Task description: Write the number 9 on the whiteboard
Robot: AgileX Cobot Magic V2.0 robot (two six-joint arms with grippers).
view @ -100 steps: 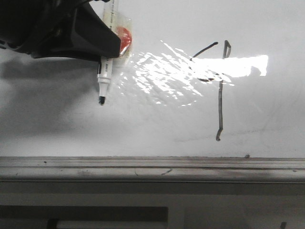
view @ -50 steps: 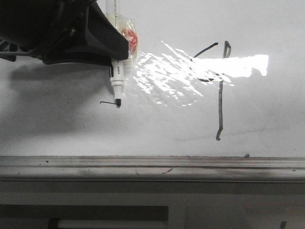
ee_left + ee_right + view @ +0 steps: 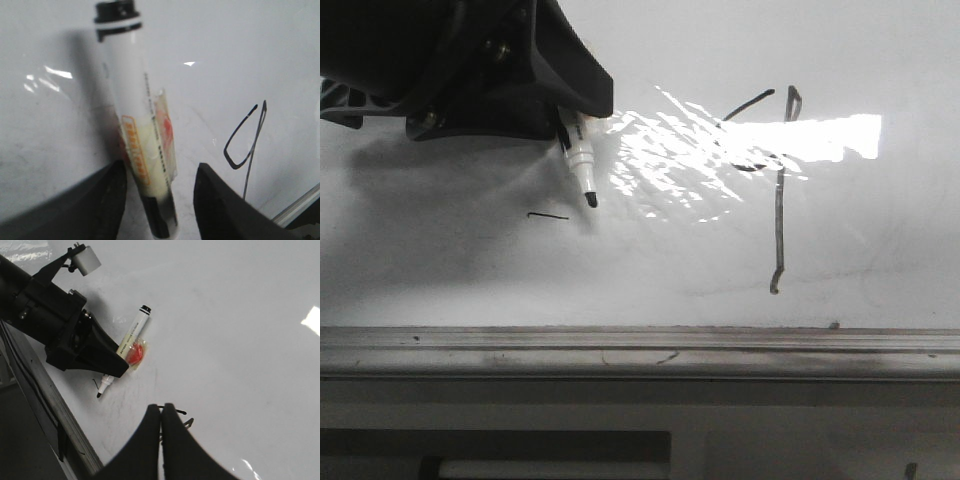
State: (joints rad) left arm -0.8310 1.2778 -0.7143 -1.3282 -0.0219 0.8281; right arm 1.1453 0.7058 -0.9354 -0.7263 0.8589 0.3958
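The whiteboard (image 3: 470, 280) fills all views. The number 9 (image 3: 780, 220) is drawn at its right: a curved hook and a long stem with a small foot. It also shows in the left wrist view (image 3: 254, 150). My left gripper (image 3: 570, 115) is at the upper left, open around a white marker (image 3: 582, 165). The marker is tilted, with its black tip just right of a short stray dash (image 3: 548, 215). The left wrist view shows the marker (image 3: 135, 115) between the fingers. My right gripper (image 3: 161, 407) is shut and empty, above the 9 and hiding part of it.
The board's grey metal rim (image 3: 640, 345) runs along the near edge, with a darker ledge below it. A bright glare patch (image 3: 720, 140) lies over the 9's hook. A red and clear wrapper (image 3: 135, 354) clings to the marker barrel.
The left gripper moved right with the marker and left a short dash on the board. The marker tip is now off the dash's right end and the marker is more tilted.
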